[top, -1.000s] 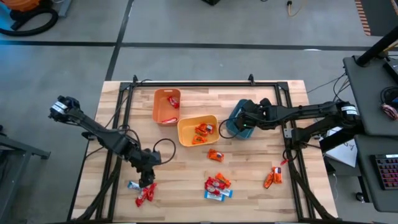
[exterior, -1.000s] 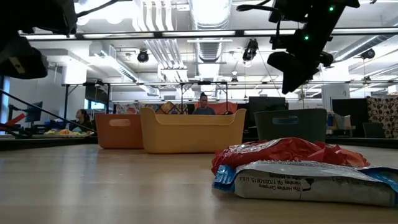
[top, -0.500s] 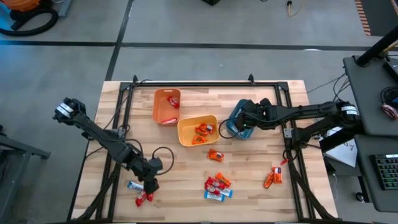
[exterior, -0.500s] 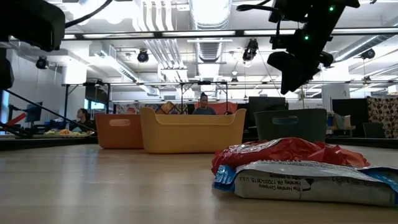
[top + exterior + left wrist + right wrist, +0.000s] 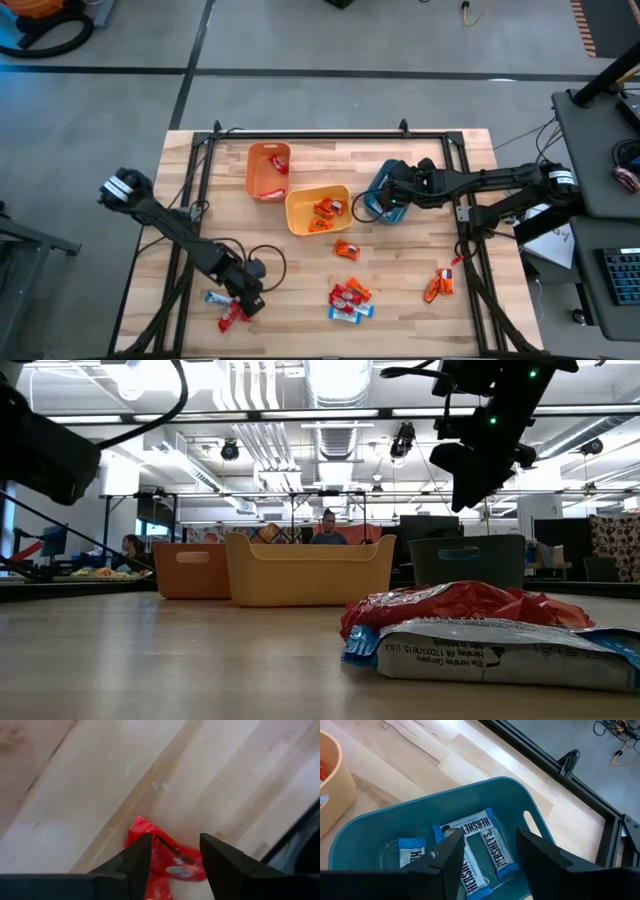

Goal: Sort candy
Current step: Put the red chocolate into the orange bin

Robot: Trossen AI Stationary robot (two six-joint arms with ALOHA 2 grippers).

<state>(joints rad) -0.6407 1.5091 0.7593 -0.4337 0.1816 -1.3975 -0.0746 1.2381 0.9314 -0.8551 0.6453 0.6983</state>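
We judge the sort approx. half done. Red wrappers sit in the orange bin (image 5: 267, 170), orange packets in the yellow bin (image 5: 318, 209), and blue-and-white bars (image 5: 475, 842) lie in the teal bin (image 5: 425, 807), at least three of them.

Still loose on the wooden table (image 5: 400, 290): an orange packet (image 5: 346, 250) just below the yellow bin, a mixed cluster (image 5: 350, 300) of red, orange and blue-white pcs near the front edge, an orange pair (image 5: 439, 284) toward the right rail, plus a blue-white bar (image 5: 215, 297) and a red wrapper (image 5: 167, 857) at front left.

Left gripper (image 5: 175, 862) hovers low over that red wrapper, jaws apart, one finger either side in the wrist view; whether the tips touch it, we can't tell. Right gripper (image 5: 487, 855) hangs over the teal bin, jaws apart, nothing btwn them.

Materials: wrappers are thin, glossy, crinkled film, flat and light. Bars are flat rectangles w/ printed lettering. Bins are smooth rounded plastic w/ handle slots. Tabletop is pale wood planks, matte, framed by black metal rails.
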